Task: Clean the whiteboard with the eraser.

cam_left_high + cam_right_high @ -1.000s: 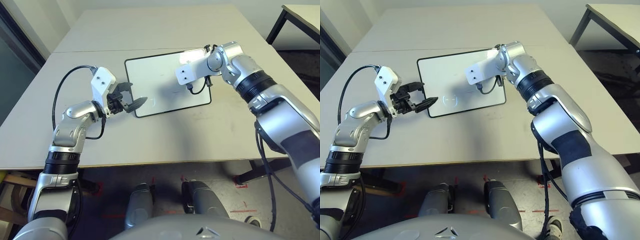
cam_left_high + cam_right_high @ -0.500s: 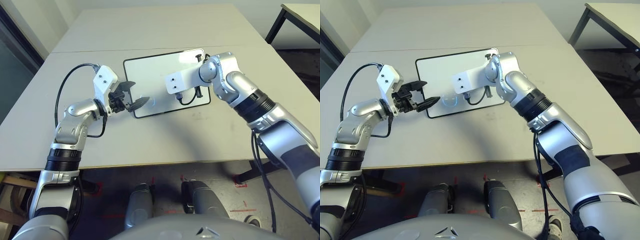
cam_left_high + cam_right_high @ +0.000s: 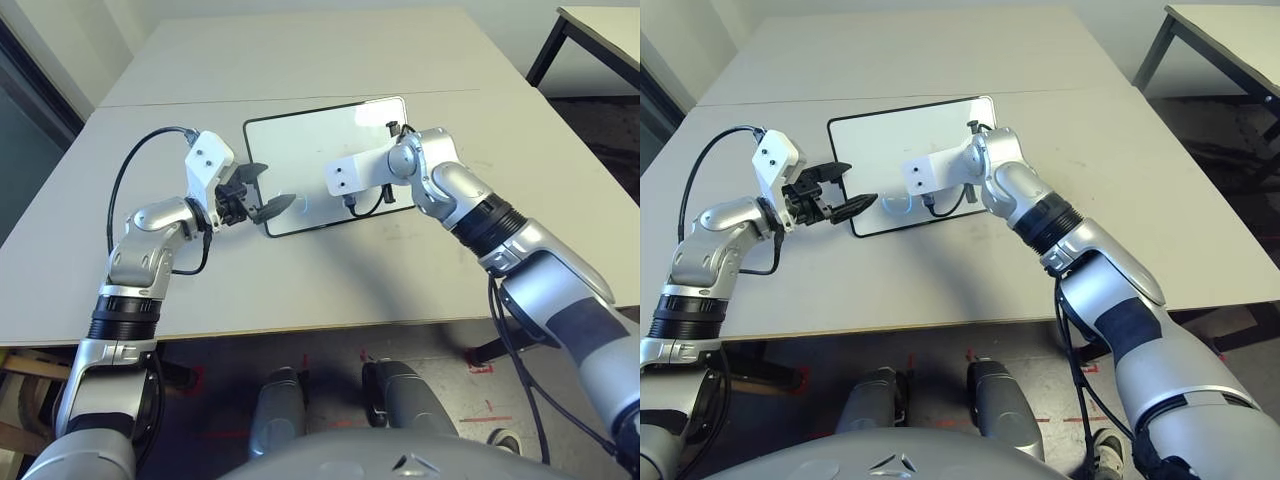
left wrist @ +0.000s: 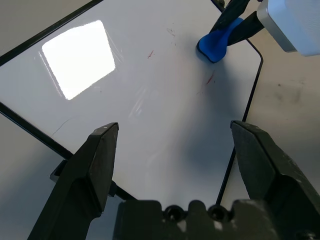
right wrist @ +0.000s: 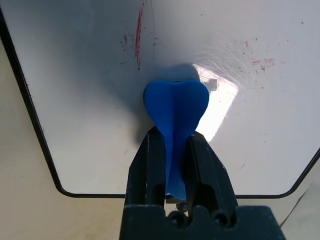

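Note:
The whiteboard (image 3: 300, 150) lies flat on the table, white with a thin black frame. My right gripper (image 5: 175, 137) is shut on the blue eraser (image 5: 176, 107) and presses its rounded end onto the board near the right edge. Faint red smears (image 5: 138, 30) remain on the board beyond the eraser. My left gripper (image 3: 268, 195) hangs open just over the board's near left corner, holding nothing. The left wrist view looks across the board to the eraser (image 4: 218, 42) pinched between the right gripper's black fingers (image 4: 235, 15).
The grey table (image 3: 300, 60) stretches well beyond the board on all sides, with a seam running across behind it. Its front edge (image 3: 330, 325) is close to me. A second table (image 3: 600, 20) stands at the far right. A black cable (image 3: 125, 175) loops off my left wrist.
My right arm has swept the eraser leftward across the board, from its right part toward the middle. The left gripper has stayed open at the near left corner.

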Controlling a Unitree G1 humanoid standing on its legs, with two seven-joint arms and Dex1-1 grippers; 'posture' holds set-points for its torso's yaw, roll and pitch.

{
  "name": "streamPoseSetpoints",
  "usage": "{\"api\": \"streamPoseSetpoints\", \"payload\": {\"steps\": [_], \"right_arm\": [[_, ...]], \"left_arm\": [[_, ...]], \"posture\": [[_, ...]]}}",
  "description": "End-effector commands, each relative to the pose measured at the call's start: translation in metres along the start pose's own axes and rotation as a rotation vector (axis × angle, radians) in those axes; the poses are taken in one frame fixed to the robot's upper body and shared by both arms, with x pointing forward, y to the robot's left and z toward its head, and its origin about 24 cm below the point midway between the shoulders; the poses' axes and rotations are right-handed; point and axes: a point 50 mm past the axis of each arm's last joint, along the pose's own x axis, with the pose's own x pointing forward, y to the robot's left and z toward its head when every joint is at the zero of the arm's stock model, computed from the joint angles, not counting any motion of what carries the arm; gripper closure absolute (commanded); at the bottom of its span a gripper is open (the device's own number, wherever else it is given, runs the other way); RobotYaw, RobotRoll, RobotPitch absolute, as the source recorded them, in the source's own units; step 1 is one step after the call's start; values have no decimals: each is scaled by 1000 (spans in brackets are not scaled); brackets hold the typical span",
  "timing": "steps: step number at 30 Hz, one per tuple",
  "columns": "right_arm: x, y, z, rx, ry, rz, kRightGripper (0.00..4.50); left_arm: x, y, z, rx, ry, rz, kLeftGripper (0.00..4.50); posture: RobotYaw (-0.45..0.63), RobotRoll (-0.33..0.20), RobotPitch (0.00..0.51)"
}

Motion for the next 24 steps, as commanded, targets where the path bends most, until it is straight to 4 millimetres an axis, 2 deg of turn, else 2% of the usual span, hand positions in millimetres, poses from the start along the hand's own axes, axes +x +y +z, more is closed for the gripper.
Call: {"api": "streamPoseSetpoints", "payload": {"steps": [1, 13, 24], "right_arm": [[0, 6, 0, -14, 5, 21, 4165], [7, 15, 3, 7, -2, 45, 4165], [16, 16, 25, -37, -41, 48, 4165]], "left_arm": [[-2, -2, -1, 14, 17, -11, 0], [-2, -1, 0, 15, 17, -11, 0], [-5, -2, -1, 14, 26, -3, 0]], "posture": [[-89, 0, 65], [-79, 0, 67], [-64, 0, 69]]}}
